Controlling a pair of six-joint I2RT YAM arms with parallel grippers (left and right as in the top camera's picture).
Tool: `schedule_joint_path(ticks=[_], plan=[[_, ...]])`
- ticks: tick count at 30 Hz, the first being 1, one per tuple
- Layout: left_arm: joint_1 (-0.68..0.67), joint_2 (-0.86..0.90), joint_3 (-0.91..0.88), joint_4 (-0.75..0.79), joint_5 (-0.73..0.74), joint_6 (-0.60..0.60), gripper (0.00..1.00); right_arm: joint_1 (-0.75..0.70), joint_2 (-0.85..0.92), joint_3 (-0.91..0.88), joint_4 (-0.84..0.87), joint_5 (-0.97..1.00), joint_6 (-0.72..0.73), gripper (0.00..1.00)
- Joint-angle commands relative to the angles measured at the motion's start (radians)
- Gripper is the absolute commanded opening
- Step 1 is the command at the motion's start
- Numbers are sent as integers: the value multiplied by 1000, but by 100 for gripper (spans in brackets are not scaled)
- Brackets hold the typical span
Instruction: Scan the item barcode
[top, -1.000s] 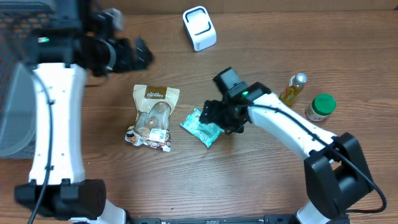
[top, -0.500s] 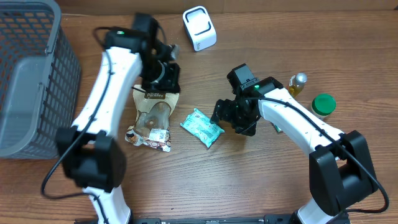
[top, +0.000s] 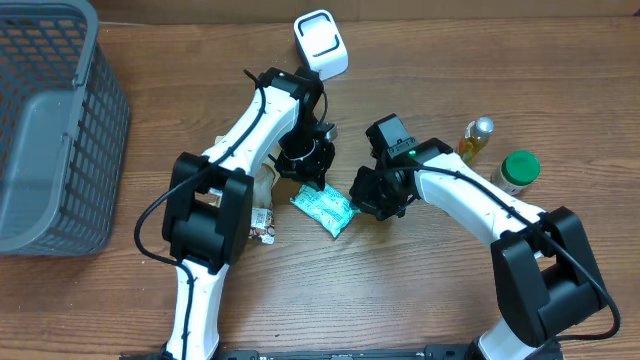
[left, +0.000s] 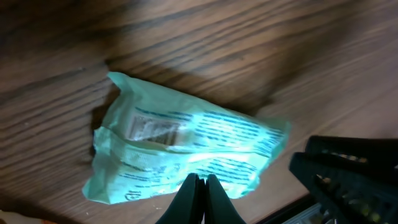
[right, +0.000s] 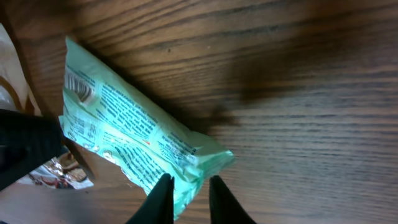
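A teal packet (top: 323, 208) lies flat on the wooden table between my two grippers. Its barcode (right: 79, 87) faces up near the left end; the left wrist view shows the barcode (left: 155, 127) too. My left gripper (top: 312, 180) is shut, its tips (left: 200, 179) meeting at the packet's (left: 186, 149) near edge, nothing visible between them. My right gripper (top: 362, 197) is closing just above the packet's (right: 130, 137) right end, and the crimped corner lies clear of its fingers (right: 188, 185). The white scanner (top: 321, 45) stands at the back centre.
A grey basket (top: 50, 130) fills the far left. A brown snack bag (top: 262, 215) lies partly under my left arm. An oil bottle (top: 474, 140) and a green-lidded jar (top: 517, 172) stand at the right. The right arm (left: 348, 174) shows dark in the left wrist view.
My left arm swung from the back left across to the teal packet and its gripper shut. My right gripper narrowed near the packet's right end.
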Motion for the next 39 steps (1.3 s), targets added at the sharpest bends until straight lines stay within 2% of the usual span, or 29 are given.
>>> schedule_joint_path(ticks=[1,3,10,18,23,28,36,39], plan=[[3,19,-1,-11,-53,6,4,3,-6,-8,23,-11,0,9],[3,19,-3,-16,-66,6,4,3,-6,-8,39,-12,0,4],[3,19,-14,-21,-156,-24,4,13,-5,-8,113,-31,56,4],[-2,19,-76,10,-155,-31,4,13,1,-39,157,-31,57,4],[-3,19,-112,33,-156,-31,4,13,1,-108,219,39,161,4],[-4,19,-118,43,-156,-31,4,13,2,-196,346,57,169,4],[-5,19,-118,46,-213,-31,4,-3,2,-219,378,159,212,4],[-5,16,-112,48,-215,-37,4,-26,-5,-159,332,39,155,4]])
